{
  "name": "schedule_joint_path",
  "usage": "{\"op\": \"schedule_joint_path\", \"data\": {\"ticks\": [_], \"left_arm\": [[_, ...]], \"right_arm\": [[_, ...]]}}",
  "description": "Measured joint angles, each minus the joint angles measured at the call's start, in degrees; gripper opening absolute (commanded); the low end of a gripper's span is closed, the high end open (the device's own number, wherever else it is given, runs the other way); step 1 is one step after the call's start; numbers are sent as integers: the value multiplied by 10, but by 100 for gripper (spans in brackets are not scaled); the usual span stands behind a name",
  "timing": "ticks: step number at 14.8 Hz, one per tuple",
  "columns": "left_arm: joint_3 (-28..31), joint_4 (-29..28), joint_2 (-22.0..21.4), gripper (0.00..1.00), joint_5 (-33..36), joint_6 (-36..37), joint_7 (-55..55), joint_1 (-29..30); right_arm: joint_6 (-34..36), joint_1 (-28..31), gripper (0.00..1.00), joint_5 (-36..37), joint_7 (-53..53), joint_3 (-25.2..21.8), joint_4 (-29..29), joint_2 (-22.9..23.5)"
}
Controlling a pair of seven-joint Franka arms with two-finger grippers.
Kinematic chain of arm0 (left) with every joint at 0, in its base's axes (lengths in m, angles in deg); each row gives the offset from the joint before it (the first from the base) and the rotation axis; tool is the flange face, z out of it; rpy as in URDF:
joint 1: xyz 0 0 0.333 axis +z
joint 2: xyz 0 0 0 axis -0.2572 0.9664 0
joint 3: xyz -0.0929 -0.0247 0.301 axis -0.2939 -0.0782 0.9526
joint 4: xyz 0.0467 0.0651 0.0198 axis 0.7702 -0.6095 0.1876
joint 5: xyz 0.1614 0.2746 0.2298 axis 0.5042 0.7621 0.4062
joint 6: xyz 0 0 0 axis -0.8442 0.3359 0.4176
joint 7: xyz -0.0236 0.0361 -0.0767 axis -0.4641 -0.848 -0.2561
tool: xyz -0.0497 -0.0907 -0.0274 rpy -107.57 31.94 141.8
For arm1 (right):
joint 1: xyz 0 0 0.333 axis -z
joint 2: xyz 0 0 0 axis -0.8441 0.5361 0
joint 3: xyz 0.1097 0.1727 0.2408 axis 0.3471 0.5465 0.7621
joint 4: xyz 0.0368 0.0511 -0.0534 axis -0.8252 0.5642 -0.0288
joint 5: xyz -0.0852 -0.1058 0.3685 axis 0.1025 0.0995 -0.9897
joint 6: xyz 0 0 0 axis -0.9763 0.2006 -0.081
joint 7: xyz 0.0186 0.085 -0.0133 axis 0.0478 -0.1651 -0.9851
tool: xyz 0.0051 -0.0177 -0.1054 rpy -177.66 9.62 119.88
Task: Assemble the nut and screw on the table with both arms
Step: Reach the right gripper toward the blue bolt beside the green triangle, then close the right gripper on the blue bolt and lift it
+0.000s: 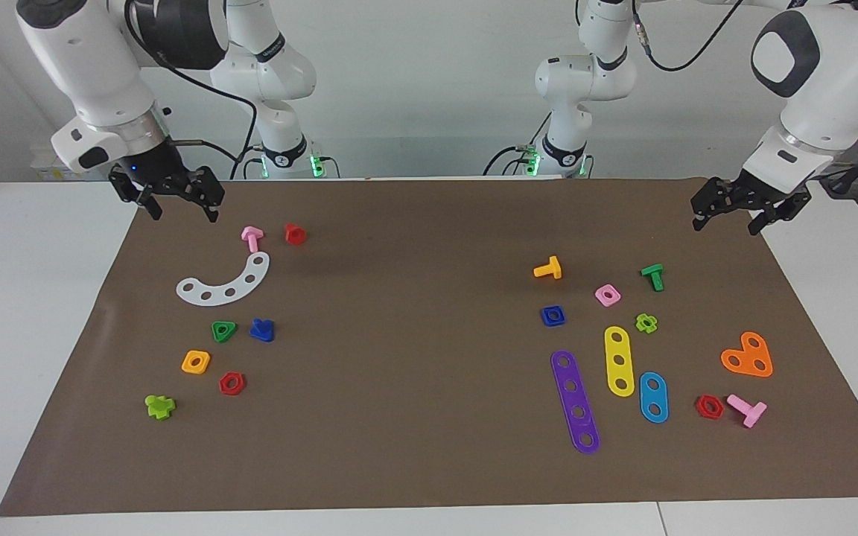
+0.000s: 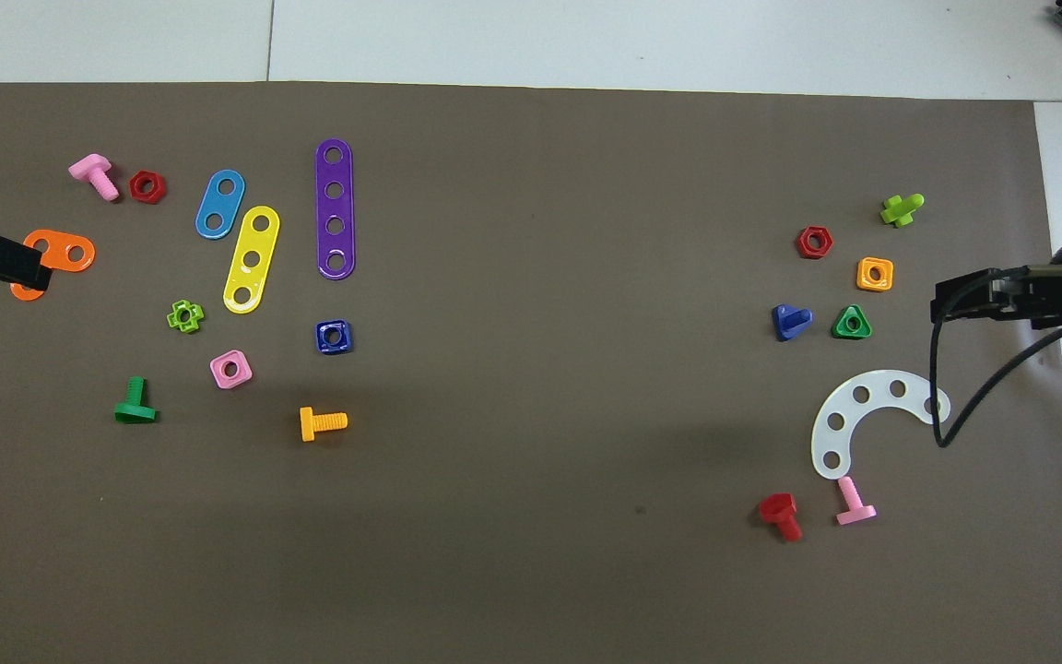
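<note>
— Where's our screw point(image 1: 262, 330)?
— On the bench point(image 1: 429, 461), beside the green triangle, nearest our right pincer point(image 1: 182, 199), open and empty.
— And the nut point(image 1: 553, 316)?
— Toward our left pincer point(image 1: 728, 211), also open, empty.

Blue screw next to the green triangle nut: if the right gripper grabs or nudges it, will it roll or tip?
The blue screw appears to rest on its side, on an edge of its roughly triangular head, so it probably won't roll. Its short shank points to the side, so a sideways nudge should slide it rather than tip it. It looks like small, glossy plastic: likely light and a bit slippery between the fingers.
</note>
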Motion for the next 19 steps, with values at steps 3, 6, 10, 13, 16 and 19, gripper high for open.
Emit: {"op": "schedule_joint_path", "data": {"ticks": [3, 6, 10, 13, 16, 19], "left_arm": [[0, 0, 0, 100, 0, 0, 0, 0], [0, 0, 0, 100, 0, 0, 0, 0], [0, 0, 0, 100, 0, 0, 0, 0], [0, 0, 0, 100, 0, 0, 0, 0], [0, 0, 0, 100, 0, 0, 0, 0], [0, 0, 0, 100, 0, 0, 0, 0]], "right_arm": [[-72, -1, 100, -17, -39, 0, 53, 15], [-166, -12, 100, -19, -63, 1, 87, 70], [-312, -40, 100, -19, -65, 1, 134, 134], [-376, -45, 89, -19, -73, 1, 172, 152], [-410, -43, 61, -19, -106, 1, 196, 157], [-415, -38, 42, -19, -125, 1, 204, 157]]}}
